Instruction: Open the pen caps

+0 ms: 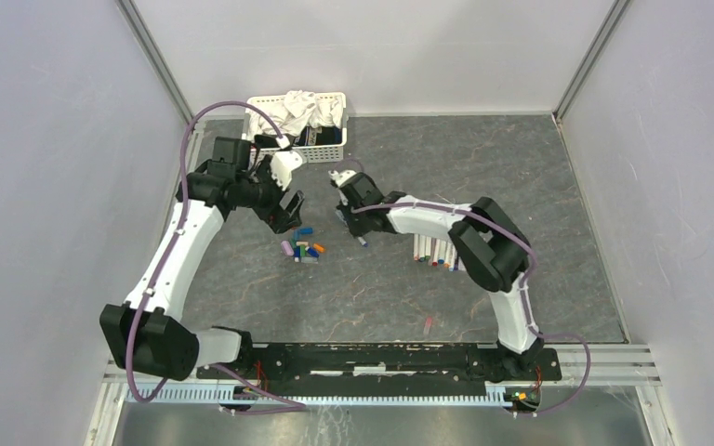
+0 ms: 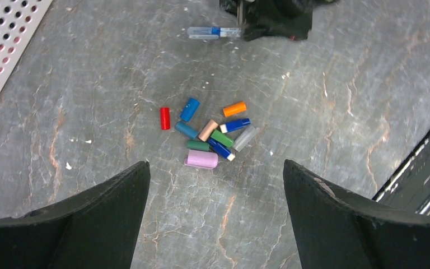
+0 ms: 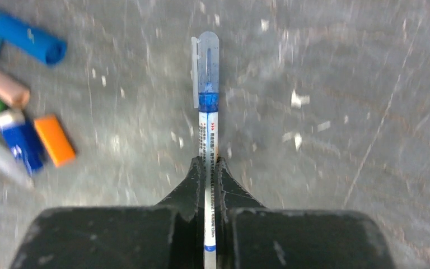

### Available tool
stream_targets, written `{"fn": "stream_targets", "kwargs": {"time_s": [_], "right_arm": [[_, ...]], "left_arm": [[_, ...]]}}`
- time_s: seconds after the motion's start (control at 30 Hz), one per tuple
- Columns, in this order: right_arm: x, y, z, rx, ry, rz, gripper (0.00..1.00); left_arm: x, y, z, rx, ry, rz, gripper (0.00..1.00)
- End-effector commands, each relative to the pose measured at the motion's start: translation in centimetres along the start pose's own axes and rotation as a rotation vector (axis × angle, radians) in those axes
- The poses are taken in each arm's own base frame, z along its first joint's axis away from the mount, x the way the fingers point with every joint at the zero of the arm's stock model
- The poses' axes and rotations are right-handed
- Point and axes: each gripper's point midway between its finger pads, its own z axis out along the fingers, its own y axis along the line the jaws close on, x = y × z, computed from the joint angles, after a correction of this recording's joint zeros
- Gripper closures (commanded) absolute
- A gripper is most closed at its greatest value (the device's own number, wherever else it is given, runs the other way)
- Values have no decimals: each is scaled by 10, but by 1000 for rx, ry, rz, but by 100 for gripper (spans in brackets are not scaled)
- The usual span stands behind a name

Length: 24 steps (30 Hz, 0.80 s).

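Note:
My right gripper (image 3: 208,162) is shut on the white barrel of a pen (image 3: 208,131), which points away from it just above the table. The pen's translucent blue cap (image 3: 208,64) with a clip is still on its far end. In the top view this gripper (image 1: 351,223) hangs right of a loose pile of pen caps (image 1: 302,249). The left wrist view shows the pile: red (image 2: 164,118), blue (image 2: 190,109), orange (image 2: 234,109), green (image 2: 221,138) and a wider lilac one (image 2: 202,159). My left gripper (image 2: 215,165) hovers open above the pile, holding nothing.
A row of several white pens (image 1: 435,251) lies right of the right gripper. A white perforated basket (image 1: 327,149) with cloths stands at the back left, close behind the left arm. One small pink piece (image 1: 429,324) lies near the front.

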Motion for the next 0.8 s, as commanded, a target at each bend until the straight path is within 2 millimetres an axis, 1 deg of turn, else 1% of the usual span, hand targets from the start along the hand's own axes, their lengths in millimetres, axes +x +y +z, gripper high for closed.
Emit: {"fn": "stream_targets", "kwargs": {"time_s": [0.0,0.03,0.1,0.23,0.3,0.4,0.5,0.63,0.77], "right_arm": [[-20,11,-51,-223,-80,8,100],[-18,13,-58,-267,-78,11,100],[-23,25,-82,-371,-98,2,100],[-13,59,-128,-619,-71,-24,100],[-6,72,-149,-723,-56,-21,100],[1,86,-176,-840,-32,2,100],[2,102,-203,-950,-31,21,100],[-3,117,-228,-1037,-20,50,100],[1,128,-241,-1076,34,83,100]], "left_arm": [[4,-27,-10,121,-47,187,7],[7,-32,-9,147,-53,233,7],[12,-45,-9,212,-81,302,7],[14,-68,-16,290,-151,453,6],[14,-75,-20,303,-157,516,6],[16,-81,-27,308,-145,625,7],[19,-87,-37,299,-137,769,9],[28,-95,-44,277,-130,962,11],[21,-105,-45,237,-188,1112,13]]}}
